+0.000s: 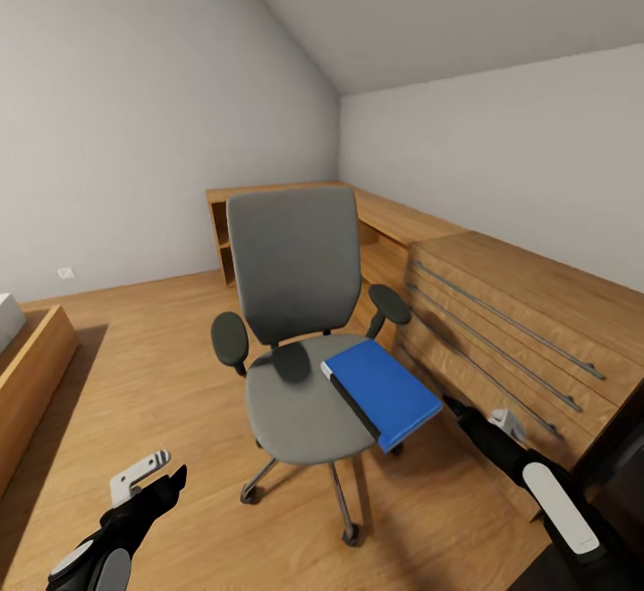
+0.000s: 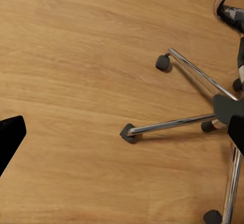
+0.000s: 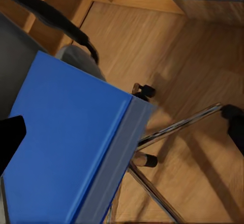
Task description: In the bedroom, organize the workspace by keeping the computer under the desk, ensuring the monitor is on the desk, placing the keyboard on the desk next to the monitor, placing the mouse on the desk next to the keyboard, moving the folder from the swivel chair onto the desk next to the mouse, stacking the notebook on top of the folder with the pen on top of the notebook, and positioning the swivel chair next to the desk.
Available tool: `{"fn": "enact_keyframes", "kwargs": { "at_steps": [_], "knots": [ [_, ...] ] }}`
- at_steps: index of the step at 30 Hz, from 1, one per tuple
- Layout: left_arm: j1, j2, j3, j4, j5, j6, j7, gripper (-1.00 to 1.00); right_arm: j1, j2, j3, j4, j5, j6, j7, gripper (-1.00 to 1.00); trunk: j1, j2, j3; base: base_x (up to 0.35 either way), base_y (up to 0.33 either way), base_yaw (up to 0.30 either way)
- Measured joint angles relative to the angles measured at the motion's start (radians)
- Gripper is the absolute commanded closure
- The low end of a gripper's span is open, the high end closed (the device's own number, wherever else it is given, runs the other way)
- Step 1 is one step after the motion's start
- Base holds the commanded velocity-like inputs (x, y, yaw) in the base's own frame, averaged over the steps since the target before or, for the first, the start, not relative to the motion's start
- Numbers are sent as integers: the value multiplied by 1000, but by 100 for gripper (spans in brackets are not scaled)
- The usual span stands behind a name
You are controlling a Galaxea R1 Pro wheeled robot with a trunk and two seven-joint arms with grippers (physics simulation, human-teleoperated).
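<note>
Arms low beside swivel chair [image 1: 295,341]

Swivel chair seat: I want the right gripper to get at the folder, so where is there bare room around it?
The grey upholstered swivel chair has bare seat on its left half, between the bright blue folder and the left armrest. The folder overhangs the seat's right-front edge above open wooden floor. It is tighter toward the wooden drawer unit.

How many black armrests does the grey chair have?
2. One armrest sticks out on the swivel chair's left side in the head view, over bare floor. The other armrest is on its right side, near the wooden drawers, just behind the blue folder.
</note>
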Motion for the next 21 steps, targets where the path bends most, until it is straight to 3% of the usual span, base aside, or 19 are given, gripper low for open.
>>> {"fn": "enact_keyframes", "kwargs": {
  "at_steps": [7, 21],
  "knots": [
    [0, -1, -1, 0, 0, 0, 0, -100, 1, -25, 0, 47, -72, 33, 114, -100, 27, -49, -22, 0, 0, 0],
    [0, -1, -2, 0, -1, 0, 0, -100, 1, -41, -1, 87, -130, 75, 237, -100, 81, -147, -66, 0, 0, 0]
  ]
}}
